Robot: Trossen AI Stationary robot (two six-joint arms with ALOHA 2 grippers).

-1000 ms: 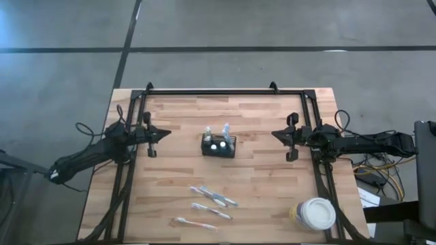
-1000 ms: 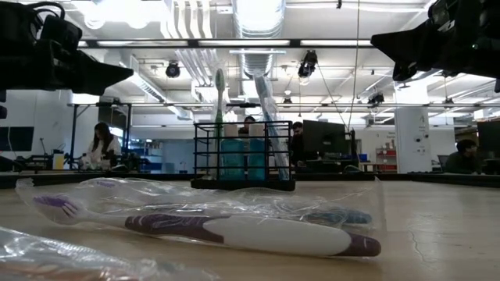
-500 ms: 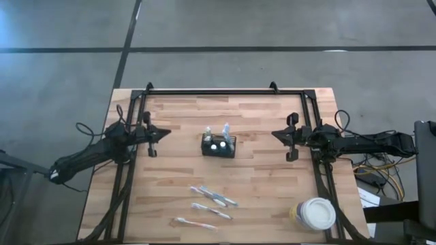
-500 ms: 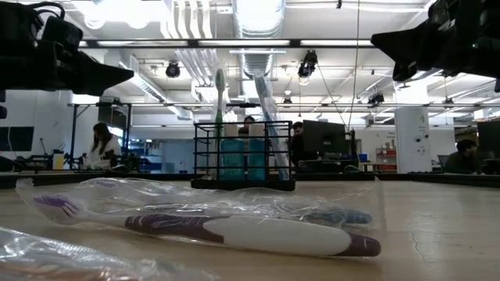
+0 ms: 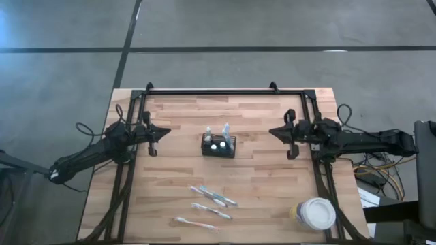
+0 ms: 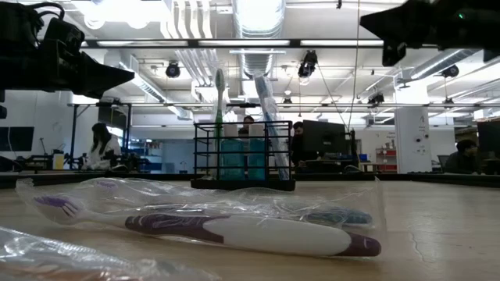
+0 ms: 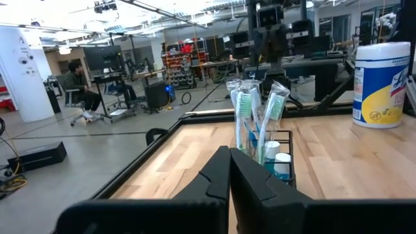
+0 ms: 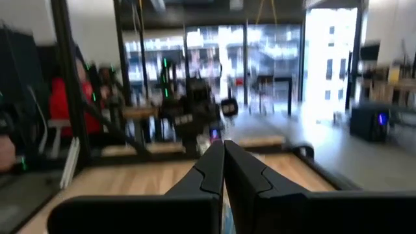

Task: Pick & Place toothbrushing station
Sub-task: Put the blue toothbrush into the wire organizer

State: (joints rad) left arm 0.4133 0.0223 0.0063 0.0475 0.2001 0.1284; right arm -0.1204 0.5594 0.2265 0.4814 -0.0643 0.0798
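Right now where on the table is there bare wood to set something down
Bare wood lies between the left gripper and the caddy, and between the caddy and the right gripper. The strip behind the caddy along the far rail is bare too. It is crowded near the bagged toothbrushes and the white tub.

Toothbrush caddy at table height, with wrapped brushes in front

The toothbrushing station (image 6: pixel 244 162), a black open-wire caddy, stands at the frame's centre on the wooden table (image 6: pixel 437 226), with two toothbrushes (image 6: pixel 219 94) sticking up out of it and blue-green items inside. Across the lower left and centre lies a white toothbrush with purple ends (image 6: pixel 234 231) in a clear plastic wrapper (image 6: pixel 156 199), another crinkled wrapper (image 6: pixel 70 261) in the bottom left corner. A dark arm part (image 6: pixel 55 58) fills the upper left, another (image 6: pixel 437 27) the upper right. Behind, a person (image 6: pixel 100 144) sits at left, a monitor (image 6: pixel 324 140) stands right of the caddy.
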